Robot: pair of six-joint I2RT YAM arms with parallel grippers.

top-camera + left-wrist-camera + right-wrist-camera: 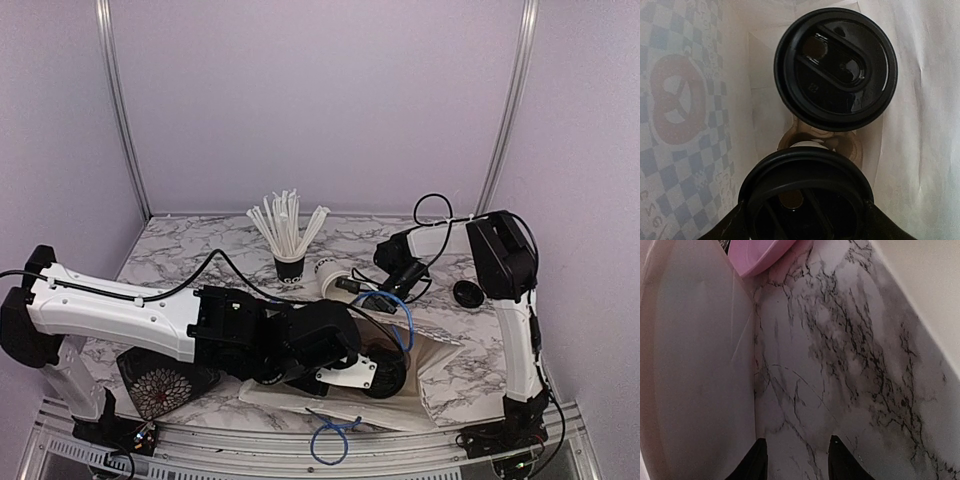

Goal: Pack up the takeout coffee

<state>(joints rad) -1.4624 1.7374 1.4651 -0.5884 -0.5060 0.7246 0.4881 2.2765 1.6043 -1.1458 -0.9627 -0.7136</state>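
- A white paper bag (440, 365) stands upright along the near edge of the marble table (180, 250), right of the middle. Its mouth faces up, so cups can go in from above.
- The left gripper (805, 215) is deep inside the bag. Its dark fingers (735, 225) press on either side of the held cup (805, 175), seen from above its black lid. The jaws are clamped on it, probably to park it next to its mate.
- The second cup (835, 67), also lidded, sits farther into the bag, close to the held one. Whether the two touch cannot be told.
- A scrap of brown card (790, 137) shows between the two cups. It may be a carrier, but too much is hidden to say.
- The right gripper (797, 440) hangs low over bare marble just beside the bag's outer wall. Its jaws are apart and empty, and it looks ready to steady the bag.
- A loose cup (332, 277) seems to lie on its side near the middle of the table.
- A loose lid (467, 293) lies flat toward the right edge. Neither it nor the loose cup is packed yet.
- A black cup of white sticks (289, 264) stands upright, midway along the far edge.
- A black pouch (160, 385) with a white flower pattern sits at the near left corner.
- Writing: a checked print with a pretzel-like emblem (677, 100) shows mirrored through the bag wall.
- The letters below the emblem are reversed and cut off, so they cannot be read.
- No lettering can be read on any cup. On the two in the bag, only the lids are in view.
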